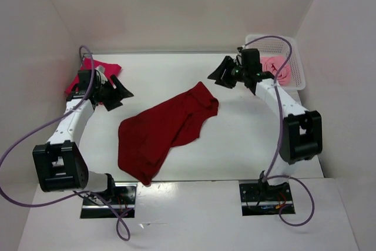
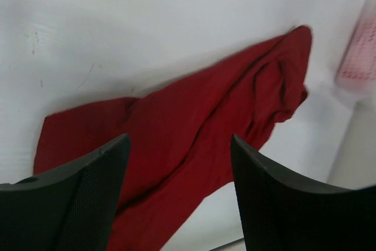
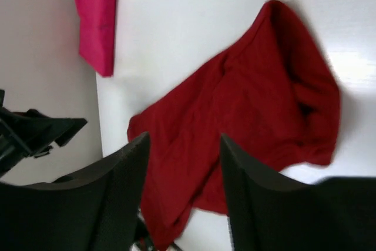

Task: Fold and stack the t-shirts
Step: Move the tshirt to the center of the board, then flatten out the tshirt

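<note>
A dark crimson t-shirt (image 1: 164, 130) lies crumpled and spread diagonally across the middle of the table; it also shows in the left wrist view (image 2: 194, 139) and in the right wrist view (image 3: 247, 127). A folded magenta-red t-shirt (image 1: 88, 70) lies at the far left corner and shows in the right wrist view (image 3: 95, 22). A light pink t-shirt (image 1: 277, 70) sits in the white mesh basket (image 1: 299, 77). My left gripper (image 1: 117, 93) is open and empty, left of the crimson shirt. My right gripper (image 1: 220, 76) is open and empty, above the shirt's far right end.
White walls close in the table on the left, back and right. The basket stands at the far right corner, behind my right arm. The arm bases and purple cables sit along the near edge.
</note>
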